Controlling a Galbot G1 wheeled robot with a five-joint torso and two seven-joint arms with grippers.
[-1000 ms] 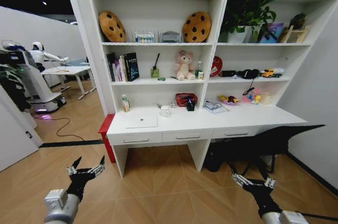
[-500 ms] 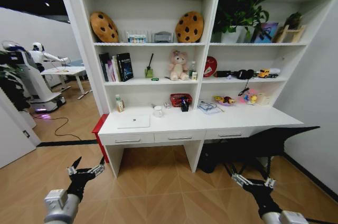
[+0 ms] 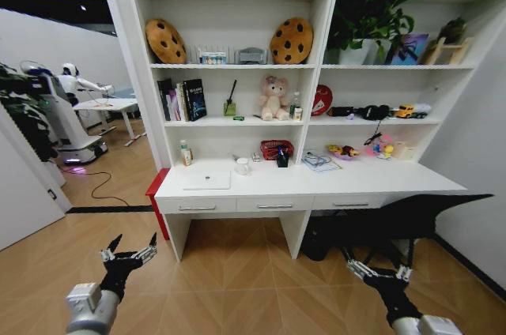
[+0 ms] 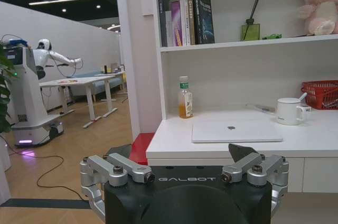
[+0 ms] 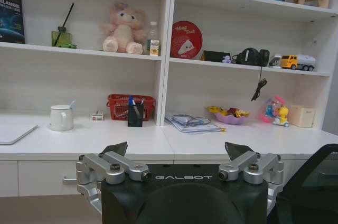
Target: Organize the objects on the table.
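Two grippers are held higher than the table top, well short of the table. In the head view the left gripper (image 3: 129,254) sits at about 7 o'clock and the right gripper (image 3: 378,270) at about 5 o'clock, each with its fingers spread wide and nothing between them. The wrist views agree: the left gripper (image 4: 184,161) and right gripper (image 5: 179,156) both show their jaws parted, facing the desk from a distance.

Beyond them, at the middle of the head view, stands the table (image 3: 411,179), a long white top with three drawers, joined to tall white shelving. A black chair (image 3: 431,216) is pushed up near its right end, at about 4 o'clock.

On the top, toward the left, the laptop (image 3: 207,180) lies flat and closed; from the left wrist it reads as a slim silver slab (image 4: 236,130). Just behind it, at its 1 o'clock, a white mug (image 3: 243,166) stands upright. A bottle (image 3: 186,153) of amber drink stands against the back wall at the laptop's 11 o'clock. Further right along the back are a red basket (image 3: 277,148) and, just beside it, a black pen cup (image 5: 135,114) with pens standing in it, then a stack of papers (image 3: 320,161) and a purple bowl (image 5: 229,115) of wrapped snacks.

On the shelf above, a small green toy car (image 5: 66,46) rests beside a green diffuser (image 5: 62,36), with the pink bear (image 3: 274,98) sitting at their 3 o'clock. On the highest shelf in sight, two cookie cushions (image 3: 166,40) lean upright.
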